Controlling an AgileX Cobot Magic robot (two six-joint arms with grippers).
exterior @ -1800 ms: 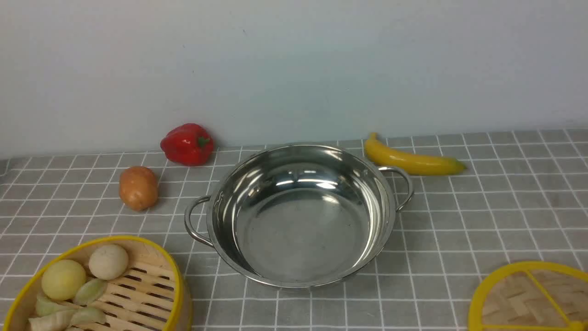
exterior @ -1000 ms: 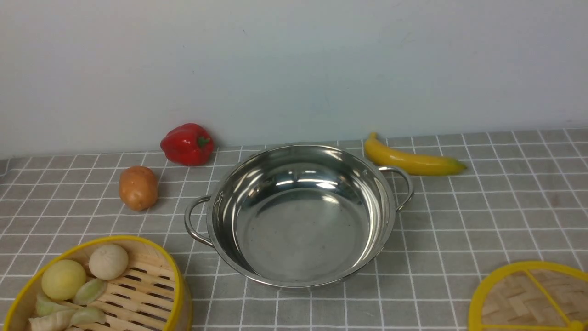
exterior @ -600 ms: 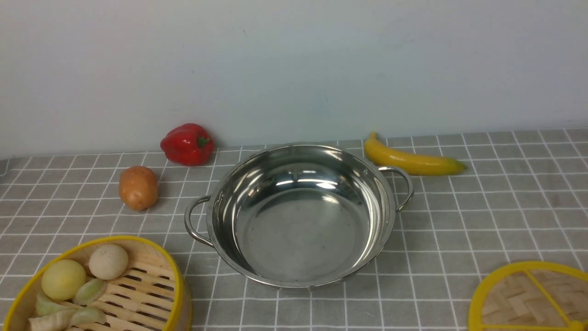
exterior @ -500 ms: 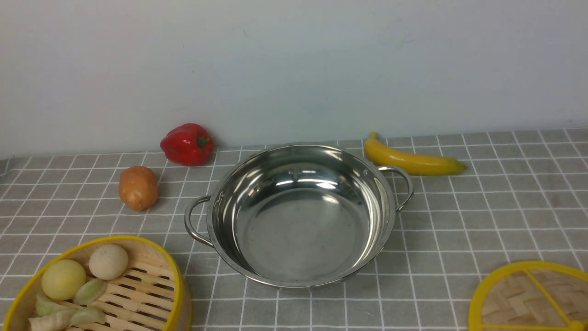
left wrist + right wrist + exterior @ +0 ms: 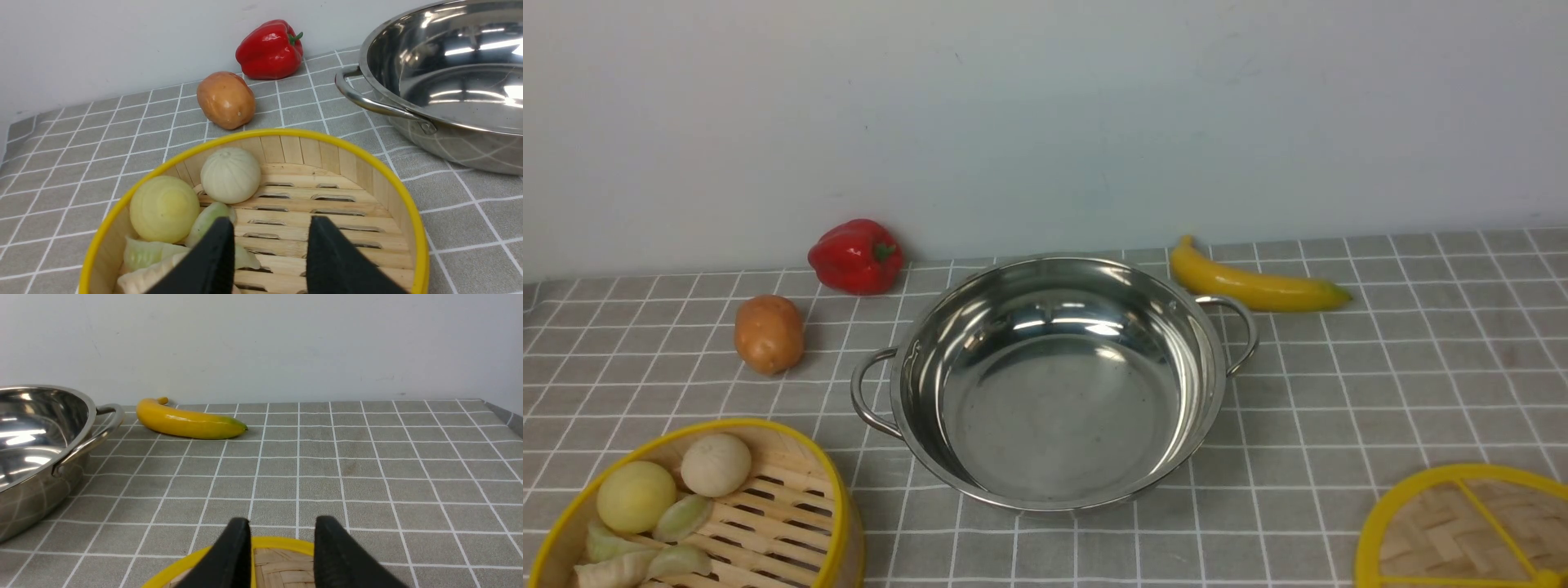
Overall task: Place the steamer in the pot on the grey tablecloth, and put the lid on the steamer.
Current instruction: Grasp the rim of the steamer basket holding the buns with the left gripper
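The steamer [image 5: 719,422], a bamboo basket with a yellow rim, sits on the grey tablecloth [image 5: 1339,392] at the near left and holds two round buns and some dumplings. My left gripper [image 5: 271,220] shows only in the left wrist view, open above the steamer's slatted floor with nothing between its fingers. The shiny pot [image 5: 1054,408] stands empty in the middle. The lid [image 5: 1445,523] lies flat at the near right, partly cut off by the frame edge. In the right wrist view my right gripper [image 5: 282,519] is open over the lid's far rim [image 5: 282,541]. Neither arm shows in the front view.
A red bell pepper [image 5: 855,255] and a potato [image 5: 769,333] lie behind the steamer, left of the pot. A banana [image 5: 1258,284] lies by the pot's right handle [image 5: 1241,327]. A pale wall closes the back of the table.
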